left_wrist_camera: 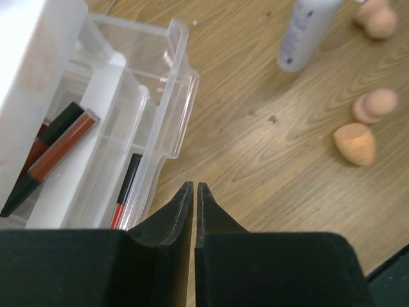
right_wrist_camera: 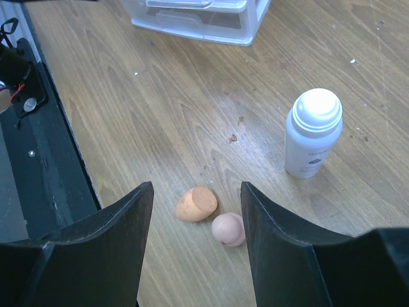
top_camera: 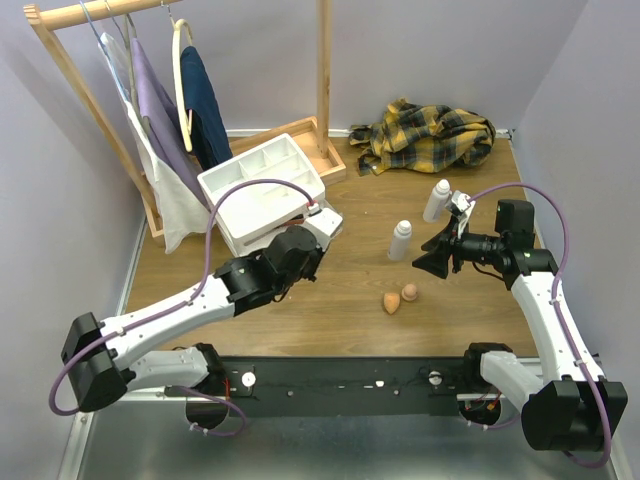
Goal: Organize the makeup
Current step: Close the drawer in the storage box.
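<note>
Plainly, the makeup was split between two places. Two dark-red lip pencils (left_wrist_camera: pixel 61 147) lay aslant in a compartment of the open clear drawer (left_wrist_camera: pixel 181 96), and a third pencil (left_wrist_camera: pixel 126 190) lay along the drawer's near wall. Out on the wooden table (top_camera: pixel 350 280) stood two white capped bottles, the nearer bottle (top_camera: pixel 400 241) and the farther bottle (top_camera: pixel 436 200), both upright. In front of them lay three peach sponges, a cut-faced sponge (right_wrist_camera: pixel 196 204) and a rounder sponge (right_wrist_camera: pixel 228 229) just beside each other, and a third farther right.

My left gripper (left_wrist_camera: pixel 194 187) hung just off the drawer's front corner with its jaws pinched almost together and nothing between them. My right gripper (right_wrist_camera: pixel 197 187) hovered over the sponges with its jaws spread wide, also empty.

I judged the sponges the likelier trouble. They were soft and rounded, and two lay close together, so a pinch on one could shove the other away or squeeze it out sideways. The nearer bottle stood close enough that a careless sweep might tip it. On my left side, a nudge against the drawer could jolt the pencils or skew the white drawer unit (top_camera: pixel 262 185).
</note>
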Robot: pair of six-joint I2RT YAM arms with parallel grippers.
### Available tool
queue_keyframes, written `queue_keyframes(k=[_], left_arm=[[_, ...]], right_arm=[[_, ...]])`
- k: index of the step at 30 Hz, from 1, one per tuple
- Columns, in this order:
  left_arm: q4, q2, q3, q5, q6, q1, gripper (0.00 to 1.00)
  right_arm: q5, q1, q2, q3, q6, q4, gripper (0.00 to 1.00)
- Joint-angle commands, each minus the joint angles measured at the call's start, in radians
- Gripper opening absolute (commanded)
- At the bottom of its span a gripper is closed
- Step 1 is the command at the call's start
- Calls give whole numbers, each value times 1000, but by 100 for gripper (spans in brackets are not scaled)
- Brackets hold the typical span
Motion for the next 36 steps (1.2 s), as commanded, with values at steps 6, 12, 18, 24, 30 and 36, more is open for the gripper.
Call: queue_keyframes(k=[6, 12, 18, 24, 30, 36], left_arm=[[-87, 115, 57, -205, 32, 6, 11], [-75, 159, 66, -305, 52, 9, 12], [-32, 202, 77, -391, 52, 57, 69], [9, 211, 95, -377, 52, 112, 99], [17, 187, 102, -311, 46, 120, 99], [46, 103, 59, -228, 26, 120, 99]], right_arm=[[18, -10, -17, -8, -11, -5, 65], [18, -10, -17, -9, -11, -5, 65], [18, -10, -18, -9, -11, -5, 65], [16, -11, -20, -9, -11, -6, 65], [18, -11, -20, -9, -11, -5, 65], [18, -11, -20, -8, -11, -3, 65]])
